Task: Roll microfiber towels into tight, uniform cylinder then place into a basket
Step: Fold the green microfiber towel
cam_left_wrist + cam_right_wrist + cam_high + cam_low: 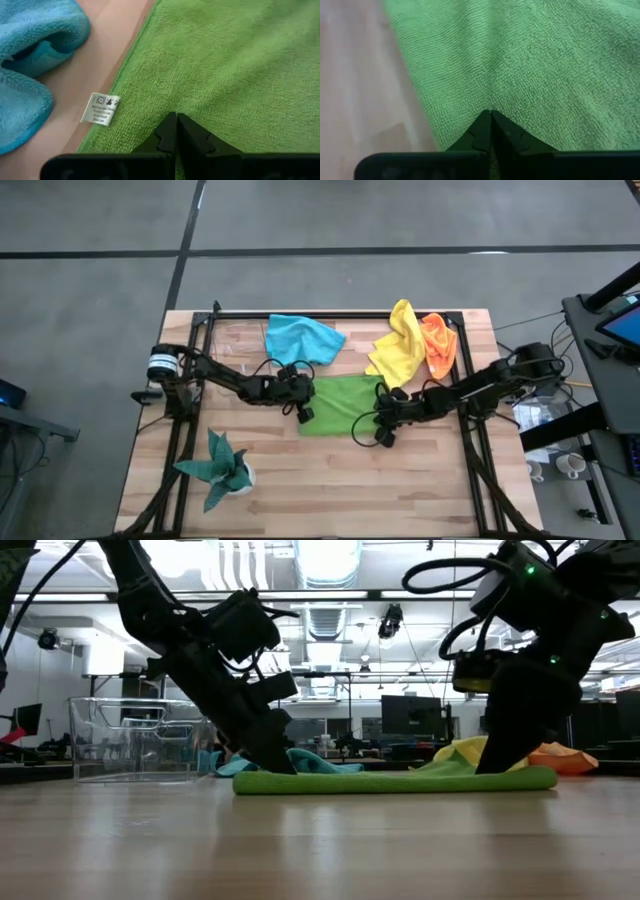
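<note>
A lime green towel point(338, 405) lies spread flat on the wooden table, also seen in the low view point(400, 780). My left gripper point(303, 412) is shut at its left edge beside a white tag point(101, 109). My right gripper point(385, 423) is shut at its right edge. The blue towel point(302, 338) lies crumpled behind the green one. The yellow towel point(397, 345) and the orange towel point(438, 345) are heaped at the far right. The clear basket point(140, 740) stands at the far left. My left gripper point(176, 119) has its shut fingertips in the green towel just inside its left edge point(175, 106), slanting down from the table's left. A faint ridge of cloth runs away from the tips. The towel stays flat on the table. My right gripper point(491, 114) has its shut fingertips in the towel a little inside its right edge point(491, 100), slanting down from the table's right. Creases in the pile run together at the tips. The towel lies on the table around them.
A dark teal plant in a white pot point(222, 467) stands near the front left. A black metal frame point(190, 360) runs along the table's sides and back. Bare wood point(340, 480) lies in front of the green towel.
</note>
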`<state>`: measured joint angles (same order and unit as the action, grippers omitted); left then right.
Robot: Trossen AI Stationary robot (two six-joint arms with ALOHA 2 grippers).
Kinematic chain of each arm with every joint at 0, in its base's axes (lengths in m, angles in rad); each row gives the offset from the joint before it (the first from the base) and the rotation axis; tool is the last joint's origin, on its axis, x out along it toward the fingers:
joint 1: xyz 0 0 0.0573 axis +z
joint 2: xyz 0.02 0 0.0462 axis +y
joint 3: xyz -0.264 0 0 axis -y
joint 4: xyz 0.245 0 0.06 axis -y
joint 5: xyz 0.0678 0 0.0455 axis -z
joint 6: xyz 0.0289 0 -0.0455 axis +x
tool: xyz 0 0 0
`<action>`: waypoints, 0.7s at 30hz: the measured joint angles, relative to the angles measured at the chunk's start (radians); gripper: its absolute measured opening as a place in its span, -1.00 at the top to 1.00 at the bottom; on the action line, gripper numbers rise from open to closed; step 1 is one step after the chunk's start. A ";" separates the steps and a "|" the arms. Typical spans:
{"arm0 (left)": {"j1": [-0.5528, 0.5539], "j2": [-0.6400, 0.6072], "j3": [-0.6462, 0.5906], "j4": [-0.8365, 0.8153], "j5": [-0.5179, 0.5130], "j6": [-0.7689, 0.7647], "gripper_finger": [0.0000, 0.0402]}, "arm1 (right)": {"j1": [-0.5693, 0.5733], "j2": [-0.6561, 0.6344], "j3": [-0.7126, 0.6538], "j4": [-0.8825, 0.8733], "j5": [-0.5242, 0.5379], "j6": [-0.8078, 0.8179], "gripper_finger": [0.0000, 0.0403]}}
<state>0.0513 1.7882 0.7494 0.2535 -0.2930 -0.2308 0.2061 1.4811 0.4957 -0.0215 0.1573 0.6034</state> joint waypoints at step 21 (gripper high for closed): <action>-0.017 -0.142 -0.006 -0.030 -0.028 0.008 1.00 | 0.044 -0.077 0.039 -0.066 -0.005 -0.002 0.96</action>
<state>0.0339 1.6457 0.7429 0.2234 -0.3209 -0.2230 0.2501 1.4039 0.5343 -0.0872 0.1521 0.6011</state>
